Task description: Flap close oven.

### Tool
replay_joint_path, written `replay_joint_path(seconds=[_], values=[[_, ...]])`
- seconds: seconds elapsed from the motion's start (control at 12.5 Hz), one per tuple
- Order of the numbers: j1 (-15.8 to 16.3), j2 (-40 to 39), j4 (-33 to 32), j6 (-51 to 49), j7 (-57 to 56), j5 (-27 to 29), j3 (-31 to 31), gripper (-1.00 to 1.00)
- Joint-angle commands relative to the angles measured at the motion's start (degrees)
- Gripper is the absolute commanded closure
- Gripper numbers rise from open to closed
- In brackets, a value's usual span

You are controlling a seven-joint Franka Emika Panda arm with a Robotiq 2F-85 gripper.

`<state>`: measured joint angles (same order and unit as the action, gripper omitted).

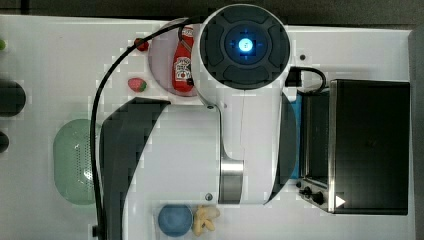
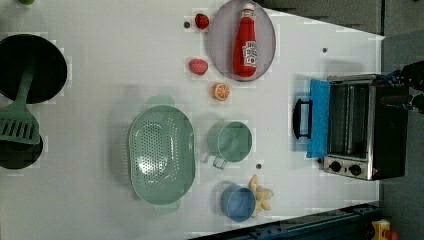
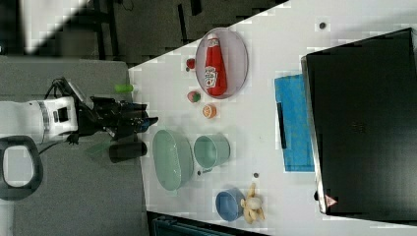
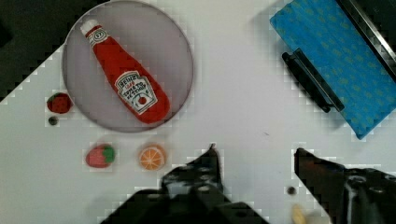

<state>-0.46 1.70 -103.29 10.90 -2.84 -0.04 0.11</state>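
The black box-shaped oven (image 2: 367, 125) stands on the white table at the left view's right, knobs on its silver front. Its blue-tinted flap door (image 2: 318, 117) hangs open, lying flat toward the table with the black bar handle (image 2: 298, 118) at its outer edge. The right view shows the oven (image 3: 364, 123) from above, with the open door (image 3: 294, 123) in front of it. My gripper (image 4: 256, 149) is open and holds nothing. It hovers over bare table, apart from the door (image 4: 341, 70) and its handle (image 4: 312, 81). The white arm (image 1: 240, 115) covers the table's middle in the top view.
A ketchup bottle (image 2: 246, 42) lies on a grey plate (image 2: 220, 45), with two strawberries (image 2: 198, 66) and an orange slice (image 2: 221, 91) beside it. A green colander (image 2: 161, 155), green mug (image 2: 231, 141), blue bowl (image 2: 237, 202) and black pan (image 2: 30, 67) with a spatula (image 2: 17, 122) also stand there.
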Motion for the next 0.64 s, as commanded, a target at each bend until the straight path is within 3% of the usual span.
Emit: replay_joint_path(seconds=[0.08,0.24,0.64], values=[[-0.3,26.0,-13.5,-12.2,8.8,-1.7,-2.9,-0.58],[-0.2,25.5,-13.5,-11.9,8.8,-1.7,-2.8,-0.99],[0.0,16.0,-13.5,-3.1,8.6,-1.7,-2.6,-1.00]])
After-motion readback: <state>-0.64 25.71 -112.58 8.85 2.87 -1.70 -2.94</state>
